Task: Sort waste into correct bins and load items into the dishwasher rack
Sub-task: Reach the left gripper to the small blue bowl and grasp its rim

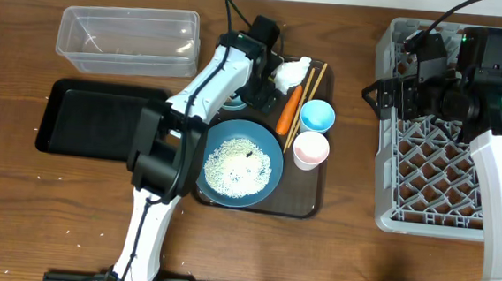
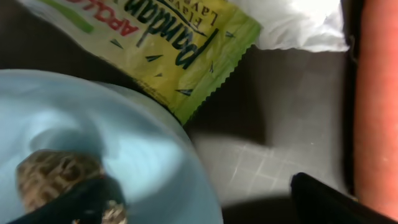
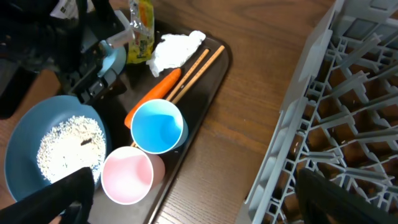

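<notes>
Near edge of the dark brown serving tray (image 1: 305, 196): large light blue round plate (image 1: 234, 127) of white rice grains (image 1: 236, 168), with the pale pink cup (image 1: 310, 150) and small light blue cup (image 1: 316, 116) at the right edge. Mid-tray, orange carrot (image 1: 289, 109) beside thin wooden chopsticks (image 1: 311, 96). Far edge: left gripper (image 2: 196, 186) spread wide, clamping nothing. One finger is in the small light blue dish (image 2: 143, 155) over the brown food lump (image 2: 53, 171), probably lining up on it. Green-yellow foil wrapper (image 2: 168, 37) and crumpled white tissue (image 2: 298, 25) lie just beyond. Clear plastic tub (image 1: 124, 61) and black tray (image 1: 84, 120) sit at the table's left. Right gripper (image 3: 199, 196) released, over the grey lattice rack's (image 1: 425, 184) far-left corner, likely parked clear.
</notes>
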`<state>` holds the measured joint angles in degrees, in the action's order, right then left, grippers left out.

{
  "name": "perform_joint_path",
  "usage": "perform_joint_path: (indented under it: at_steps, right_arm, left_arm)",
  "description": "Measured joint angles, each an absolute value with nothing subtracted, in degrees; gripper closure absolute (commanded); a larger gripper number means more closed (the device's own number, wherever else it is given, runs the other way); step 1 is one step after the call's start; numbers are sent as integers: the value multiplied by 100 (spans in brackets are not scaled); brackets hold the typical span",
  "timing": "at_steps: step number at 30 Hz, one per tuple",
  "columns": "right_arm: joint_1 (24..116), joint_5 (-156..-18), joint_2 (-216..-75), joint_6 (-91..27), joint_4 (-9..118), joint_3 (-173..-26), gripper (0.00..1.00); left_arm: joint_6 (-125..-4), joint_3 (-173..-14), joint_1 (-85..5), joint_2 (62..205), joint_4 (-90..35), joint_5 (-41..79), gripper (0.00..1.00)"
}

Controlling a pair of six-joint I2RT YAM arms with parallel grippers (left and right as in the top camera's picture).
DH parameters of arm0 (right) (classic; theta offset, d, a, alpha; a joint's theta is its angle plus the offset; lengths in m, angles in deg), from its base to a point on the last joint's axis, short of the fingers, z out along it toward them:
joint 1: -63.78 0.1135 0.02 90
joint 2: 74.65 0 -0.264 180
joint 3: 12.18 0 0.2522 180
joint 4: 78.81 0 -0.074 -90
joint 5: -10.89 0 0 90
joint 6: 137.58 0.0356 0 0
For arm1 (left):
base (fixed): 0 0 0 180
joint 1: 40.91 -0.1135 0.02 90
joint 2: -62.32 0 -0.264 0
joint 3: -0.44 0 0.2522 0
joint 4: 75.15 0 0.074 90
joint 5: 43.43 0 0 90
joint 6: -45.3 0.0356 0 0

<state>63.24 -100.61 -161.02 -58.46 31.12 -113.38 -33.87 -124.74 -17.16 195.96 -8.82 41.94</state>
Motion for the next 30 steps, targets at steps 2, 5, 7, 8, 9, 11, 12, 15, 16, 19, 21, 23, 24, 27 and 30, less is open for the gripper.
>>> perform_joint_path:
  at_steps: [2,5,7,8,9,11,12,15,16,19,21,23,24,27,30]
  right_arm:
    - [6324,-10061,-16102,-5857,3112,-11340,11]
    - [6324,-10059,-16102,-5861,3109,-11340,11]
    - [6324,-10061,-16102,-5861,3109,-11340,12]
    - [6324,-10061,-16102,-5861,3109,-11340,12]
    - [6324,-10061,-16102,-5861,3109,-11340,12]
    - [6324,-10059,-16102,-5861,3107,-11340,12]
    - [6324,-10061,-16102,-5861,3105,-11340,12]
    - [6324,-10061,-16102,-5861,3103,-11342,13]
    - [6324,-10061,-16102,-5861,3103,-11342,13]
    - [6324,-10061,-16102,-5861,3101,-11342,14]
    - [6324,-10061,-16104,-5861,3098,-11342,14]
    - [6324,-10059,-16104,-5861,3085,-11342,14]
    - [6324,-10061,-16104,-5861,3079,-11342,14]
    - [6324,-10061,-16104,-5861,3072,-11342,14]
    - [6324,-10061,-16106,-5861,3070,-11342,14]
  left_arm:
    - [-3389,-12469,-1716,19636,-901,4177,29]
    - [-3349,-12463,-1716,19690,-941,4140,36]
    - [-3336,-12460,-1716,19740,-941,4131,40]
    - [-3330,-12460,-1716,19789,-943,4124,42]
    - [-3310,-12460,-1716,19815,-954,4142,44]
    - [-3301,-12463,-1716,19819,-967,4144,48]
    - [-3293,-12463,-1716,19821,-971,4151,55]
    - [-3299,-12463,-1716,19834,-986,4162,75]
    - [-3308,-12463,-1716,19837,-986,4159,81]
    - [-3301,-12465,-1716,19841,-1000,4188,94]
    - [-3282,-12502,-1716,19839,-984,4234,94]
    - [-3284,-12502,-1710,19841,-969,4271,94]
    - [-3282,-12506,-1710,19841,-954,4271,94]
    - [-3279,-12520,-1707,19841,-855,4271,94]
    - [-3262,-12589,-1705,19839,-586,4258,94]
